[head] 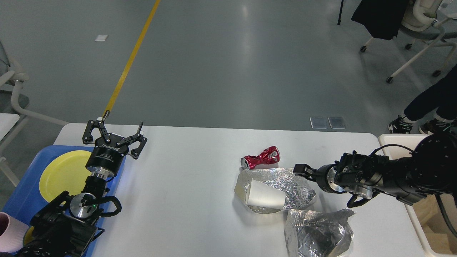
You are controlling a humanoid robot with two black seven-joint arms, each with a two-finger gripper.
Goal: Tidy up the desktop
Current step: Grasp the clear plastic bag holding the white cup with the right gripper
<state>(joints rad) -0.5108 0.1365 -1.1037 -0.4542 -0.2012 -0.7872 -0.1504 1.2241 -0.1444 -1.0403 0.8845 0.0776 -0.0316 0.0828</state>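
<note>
The right gripper (pixel 299 169) reaches in from the right edge, low over the desktop (pixel 185 200), its tip just at the rim of a silver foil bag (pixel 285 185); its fingers are open. The left gripper (pixel 114 137) points roughly level near the far left corner, fingers spread wide and holding nothing, beside a yellow plate (pixel 60 173) on a blue tray (pixel 21 200). The desktop fills the lower picture, and its litter sits right of centre: a crushed red can (pixel 260 158), a white paper cup (pixel 264 194) lying on its side on the bag, and a second foil bag (pixel 316 233) at the near edge. The step seems to be taking hold of the foil bag or the cup; a grip on a firm fold of foil, not a loose edge, should keep it from tearing or slipping, and lifting slowly should keep the cup from rolling off. The left gripper's body bears white lettering, too small to read surely; the can's label is illegible.
</note>
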